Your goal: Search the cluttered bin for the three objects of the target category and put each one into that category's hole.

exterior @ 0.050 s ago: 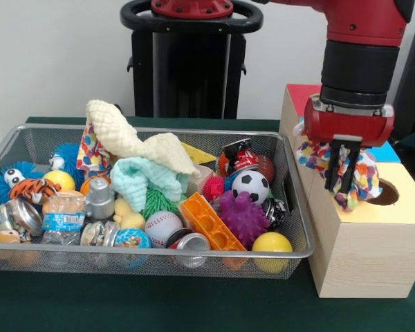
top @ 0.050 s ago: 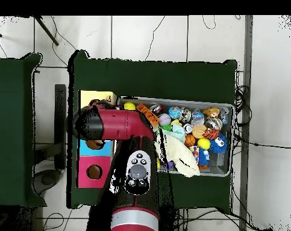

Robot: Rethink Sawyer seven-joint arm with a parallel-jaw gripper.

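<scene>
I am hanging my end effector (exterior @ 0.050 s ago: 344, 181) over the wooden box (exterior @ 0.050 s ago: 363, 256), fingers clamped on a polka-dot cloth (exterior @ 0.050 s ago: 351, 176). The cloth is dangling down around the fingers, its lower end just above the box's yellow top section, beside the round hole (exterior @ 0.050 s ago: 385, 192) there. I cannot tell whether the cloth is touching the box top. Behind the yellow section, a blue one and a red one are showing past my arm.

From overhead, my arm (top @ 0.050 s ago: 120, 126) is covering part of the box (top @ 0.050 s ago: 93, 165); two holes are showing, one in a blue square (top @ 0.050 s ago: 95, 145) and one in a red square (top @ 0.050 s ago: 94, 172).

The wire bin (exterior @ 0.050 s ago: 299, 252) is sitting on the green counter (exterior @ 0.050 s ago: 145, 304) just beside the box, crammed full. On top of the heap a cream knit cloth (exterior @ 0.050 s ago: 124, 131) and a mint cloth (exterior @ 0.050 s ago: 149, 178) are lying, with another polka-dot cloth (exterior @ 0.050 s ago: 88, 153) tucked under the cream one at the back. Around them: a soccer ball (exterior @ 0.050 s ago: 250, 185), a purple spiky ball (exterior @ 0.050 s ago: 243, 218), an orange brick (exterior @ 0.050 s ago: 211, 223), a baseball (exterior @ 0.050 s ago: 163, 227), a yellow ball (exterior @ 0.050 s ago: 272, 243), a tiger toy (exterior @ 0.050 s ago: 33, 189), and a blue fuzzy ball (exterior @ 0.050 s ago: 10, 178).
</scene>
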